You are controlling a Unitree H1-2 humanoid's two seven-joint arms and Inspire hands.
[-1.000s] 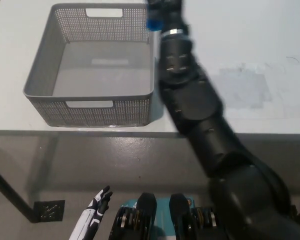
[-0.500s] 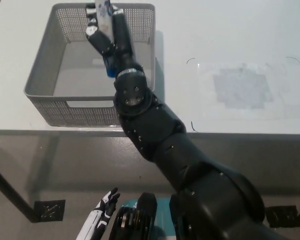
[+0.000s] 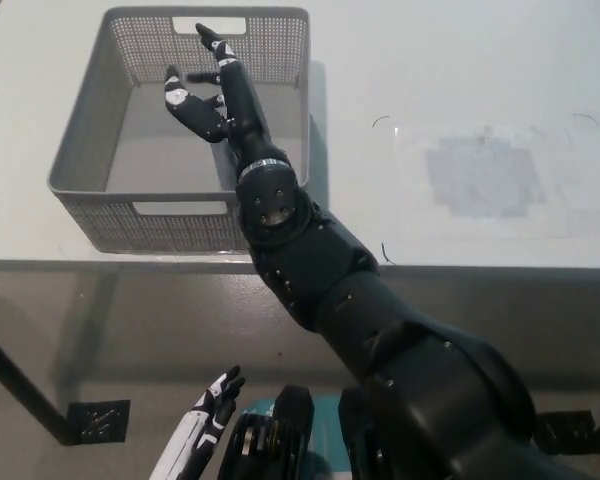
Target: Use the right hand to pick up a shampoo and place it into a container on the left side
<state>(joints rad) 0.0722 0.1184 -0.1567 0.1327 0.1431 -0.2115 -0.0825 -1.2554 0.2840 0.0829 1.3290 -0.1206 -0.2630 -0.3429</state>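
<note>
The grey mesh basket (image 3: 80, 150) stands on the left part of the white table (image 3: 460, 80). My black right arm reaches from the bottom right across the basket's near right corner. My right hand (image 3: 212, 90) hovers inside the basket near its far wall, open, with fingers spread and nothing between them. No shampoo bottle shows in this view; the arm covers part of the basket floor. My white left hand (image 3: 208, 415) rests low at the lower left, below the table's front edge, holding nothing.
A dull grey patch (image 3: 480, 175) marks the table to the right of the basket. The table's front edge (image 3: 500, 268) runs across the middle of the picture. A small dark patterned square (image 3: 98, 420) lies on the floor at the lower left.
A second ago the arm was right of the basket. Half a second ago the right hand held a blue-and-white bottle over the basket; now its fingers are spread and the bottle is out of sight.
</note>
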